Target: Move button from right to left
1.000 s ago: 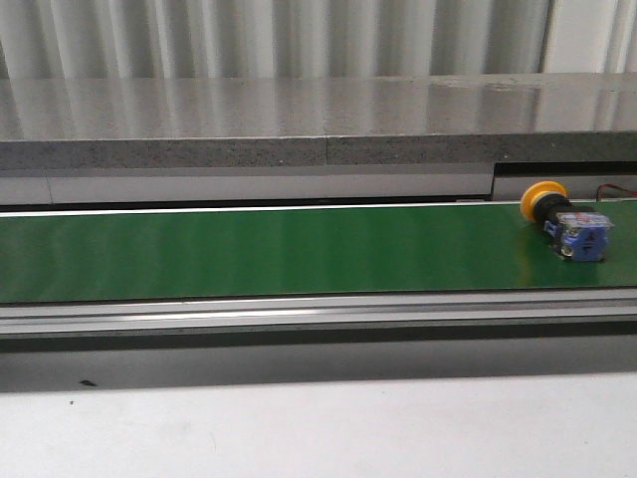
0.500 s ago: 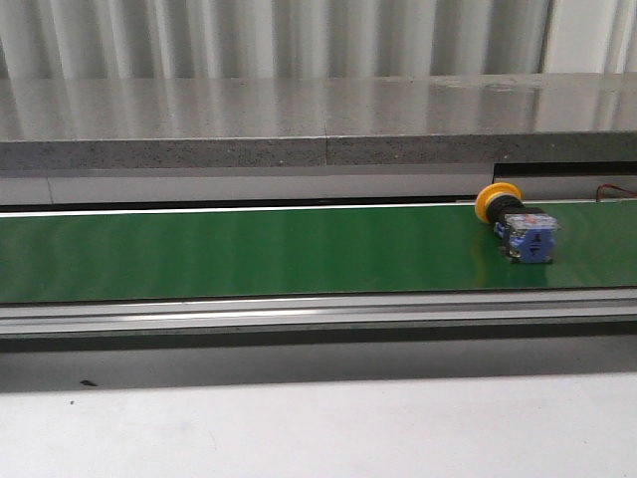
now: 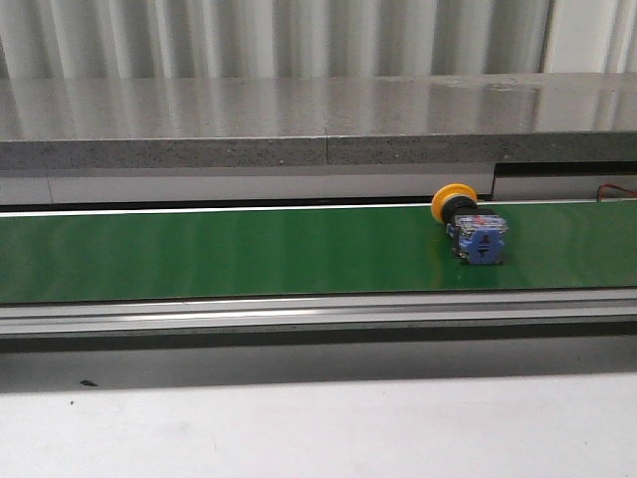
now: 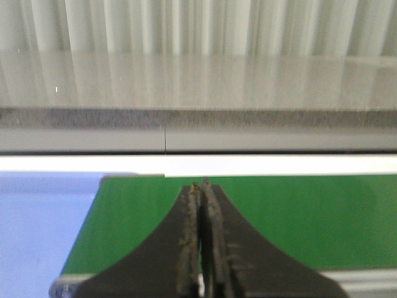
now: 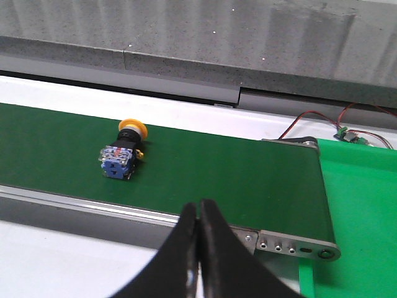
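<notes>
Lying on the green belt [image 3: 249, 249], the button [image 3: 470, 227] sits well apart from both closed, empty fingers [image 5: 200, 245] [image 4: 200, 239].

My front camera looks straight ahead and level across the green belt [image 3: 249, 249] toward the grey ledge [image 3: 299, 124] behind it, from a middling distance. My left wrist camera sits low and close over the belt [image 4: 298, 211], above my left pincer [image 4: 201, 186], facing that ledge [image 4: 198, 81] near the belt's left end. My right wrist camera looks forward and gently down past my right pincer [image 5: 199, 203] at the belt's right end [image 5: 298, 186]. All three share belt and ledge.
</notes>
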### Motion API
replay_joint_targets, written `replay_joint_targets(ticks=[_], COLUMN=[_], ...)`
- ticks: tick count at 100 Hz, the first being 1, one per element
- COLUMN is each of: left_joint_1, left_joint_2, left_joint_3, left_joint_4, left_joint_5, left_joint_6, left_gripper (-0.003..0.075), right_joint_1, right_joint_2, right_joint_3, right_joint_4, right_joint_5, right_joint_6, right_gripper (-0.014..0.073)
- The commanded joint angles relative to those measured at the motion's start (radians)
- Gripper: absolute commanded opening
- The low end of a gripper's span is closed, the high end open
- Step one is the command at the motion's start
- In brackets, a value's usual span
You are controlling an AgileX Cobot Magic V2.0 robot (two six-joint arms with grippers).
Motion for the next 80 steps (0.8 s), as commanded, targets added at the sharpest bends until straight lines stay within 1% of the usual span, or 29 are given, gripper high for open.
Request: replay_joint_targets(ticks=[1, 12, 25, 37, 63, 74, 80], left_joint_1=[0.003, 0.003, 0.003, 0.003, 0.001, 0.001, 0.001], left_joint_2=[-0.033, -0.033, -0.019, 0.036, 0.267, 0.372, 0.434], left_joint_3=[0.029, -0.017, -0.116, -0.204, -0.375, -0.433, -0.459], left_joint_4=[0.008, 0.036, 0.036, 0.036, -0.045, -0.045, -0.045], left_joint_5=[-0.136, -0.094, 0.035, 0.121, 0.280, 0.321, 0.337], left_joint_6=[-0.009, -0.009, -0.009, -0.009, -0.009, -0.009, -0.009], left_gripper=[-0.0021, -0.0021, -0.0021, -0.0021, -0.0020, -0.0019, 0.0006], right_joint_1=[0.000, 0.000, 0.000, 0.000, 0.000, 0.000, 0.000], right_joint_2=[0.009, 0.009, 0.009, 0.009, 0.009, 0.009, 0.009], right_joint_3=[-0.023, -0.023, -0.023, -0.023, -0.023, -0.023, -0.023], right_joint_4=[-0.004, -0.004, -0.004, -0.004, -0.004, -0.004, -0.004], right_joint_5=[-0.072, -0.072, -0.072, -0.072, -0.072, -0.072, -0.072], right_joint_6=[-0.007, -0.007, -0.007, -0.007, -0.007, -0.007, -0.007], right_gripper=[-0.0068, -0.0068, -0.0068, -0.0068, -0.0068, -0.0068, -0.0068])
